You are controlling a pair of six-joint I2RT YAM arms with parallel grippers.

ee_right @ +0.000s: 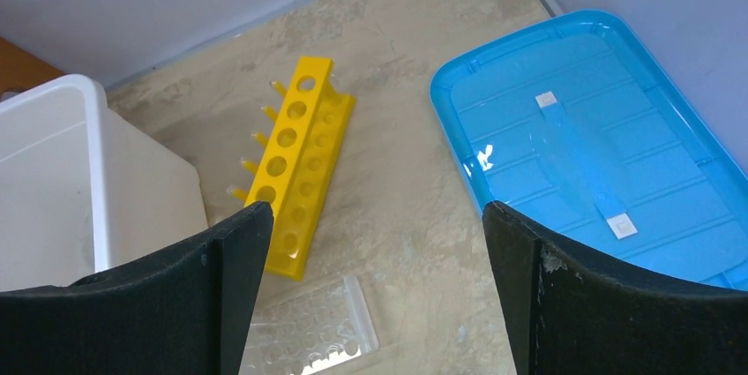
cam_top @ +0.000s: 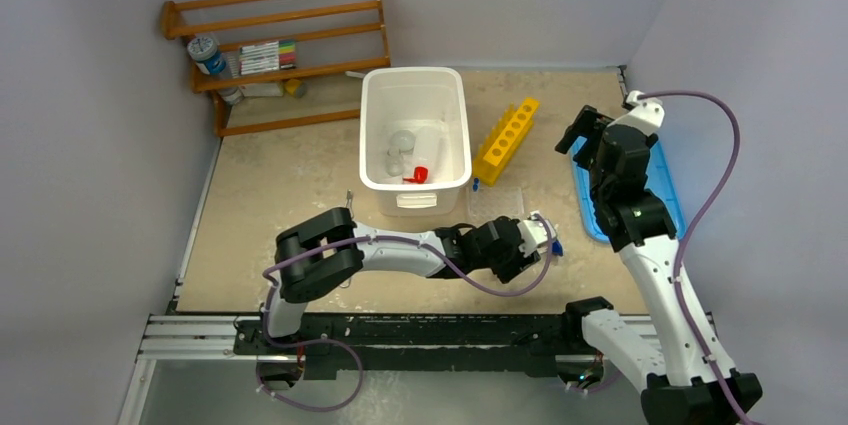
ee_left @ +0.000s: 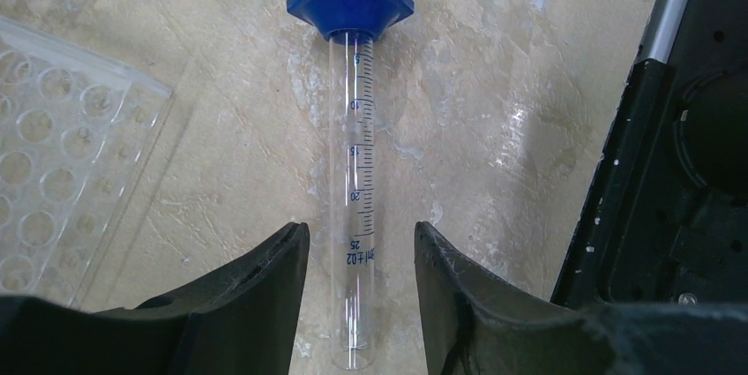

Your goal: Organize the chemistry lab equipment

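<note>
Left fingers (ee_left: pixel 265 291) straddle the blue-based graduated cylinder (ee_left: pixel 357 154) lying on the surface (ee_left: pixel 512 84), apart, not touching it; right fingers (ee_right: pixel 231 260) gape wide above the table.

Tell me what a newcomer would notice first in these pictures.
The clear graduated tube with a blue foot lies flat on the table, its open end between the left gripper's parted fingers, untouched. Farther back stands a white bin holding a red-capped bottle, with a bright yellow rack lying to its right. A blue lid lies at the table's right edge, near the open right gripper.
</note>
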